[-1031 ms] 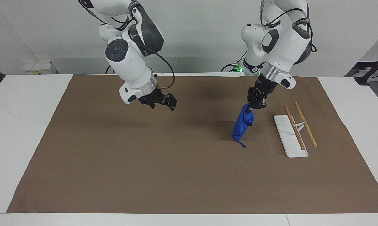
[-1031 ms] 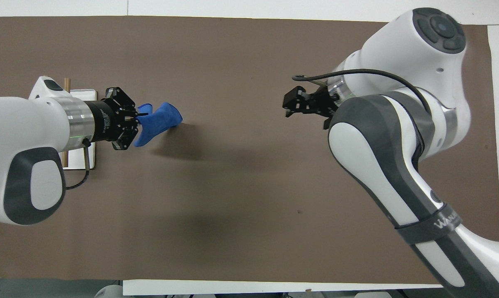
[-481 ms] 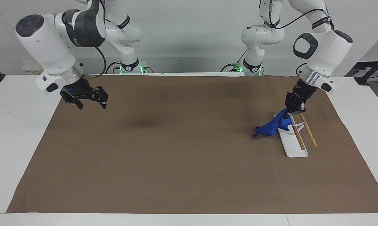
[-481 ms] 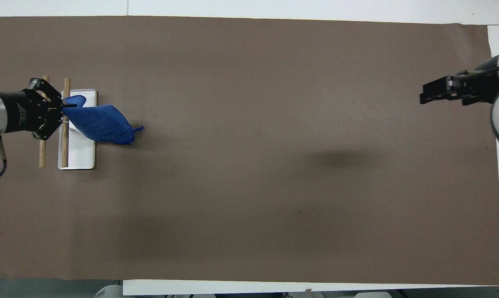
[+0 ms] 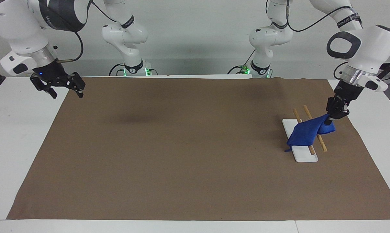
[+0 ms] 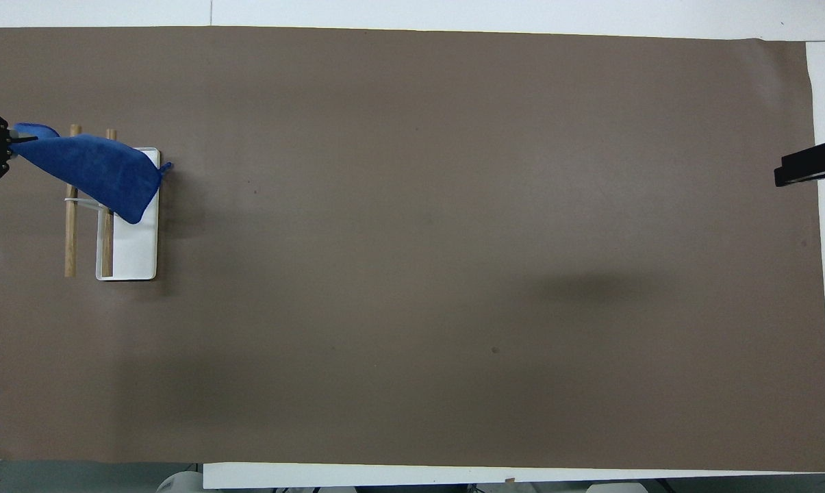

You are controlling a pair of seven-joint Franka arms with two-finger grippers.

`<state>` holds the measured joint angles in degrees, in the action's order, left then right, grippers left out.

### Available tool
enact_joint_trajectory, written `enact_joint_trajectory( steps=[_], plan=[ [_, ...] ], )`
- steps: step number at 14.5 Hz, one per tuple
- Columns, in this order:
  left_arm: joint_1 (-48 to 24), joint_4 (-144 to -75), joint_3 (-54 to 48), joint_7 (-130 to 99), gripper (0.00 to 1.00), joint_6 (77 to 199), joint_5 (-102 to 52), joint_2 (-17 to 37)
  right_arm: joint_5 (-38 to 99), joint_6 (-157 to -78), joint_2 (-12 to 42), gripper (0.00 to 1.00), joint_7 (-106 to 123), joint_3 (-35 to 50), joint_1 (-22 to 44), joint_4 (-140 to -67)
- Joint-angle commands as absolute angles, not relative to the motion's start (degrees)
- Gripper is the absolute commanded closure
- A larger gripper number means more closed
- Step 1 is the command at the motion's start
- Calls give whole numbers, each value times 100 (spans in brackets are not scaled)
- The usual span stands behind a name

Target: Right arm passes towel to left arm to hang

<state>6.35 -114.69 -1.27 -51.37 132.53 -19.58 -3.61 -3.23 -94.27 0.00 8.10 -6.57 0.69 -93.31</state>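
The bright-blue towel (image 5: 305, 134) lies draped across the two wooden rods (image 5: 321, 140) of a small rack with a white base (image 5: 303, 157), toward the left arm's end of the table. My left gripper (image 5: 329, 120) is shut on the towel's upper corner, just past the outer rod and above the mat. In the overhead view the towel (image 6: 90, 171) covers the rods (image 6: 70, 233) and part of the base (image 6: 135, 253), with the left gripper (image 6: 1, 147) at the frame's edge. My right gripper (image 5: 67, 92) is open and empty, raised over the mat's edge at the right arm's end (image 6: 806, 168).
A brown mat (image 5: 182, 155) covers most of the white table (image 5: 20, 129). Both arm bases stand at the robots' edge of the table.
The left gripper has carried the towel toward its own end of the table, dragging it over the rack's rods. The right arm has drawn back, open, to its end.
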Motion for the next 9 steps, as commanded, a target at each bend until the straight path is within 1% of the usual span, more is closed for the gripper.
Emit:
enact_joint_trajectory(
  steps=[1, 2, 6, 9],
  plan=[
    [791, -11101, -158, -4958, 100, 13412, -1698, -97, -457, -9325, 35, 1, 730, -615, 70, -9316],
    [878, -11153, -167, -4853, 100, 13412, -1453, -114, -431, -9316, 44, 1, 712, -607, 70, -9316],
    [1089, -11337, -150, -4720, 100, 13360, -1362, -193, -387, -9167, 44, 0, 572, -598, 70, -9299],
    [1090, -12012, -149, -4711, 99, 13351, -1143, -535, -378, -9158, 44, 1, 571, -606, 70, -9299]
  ],
)
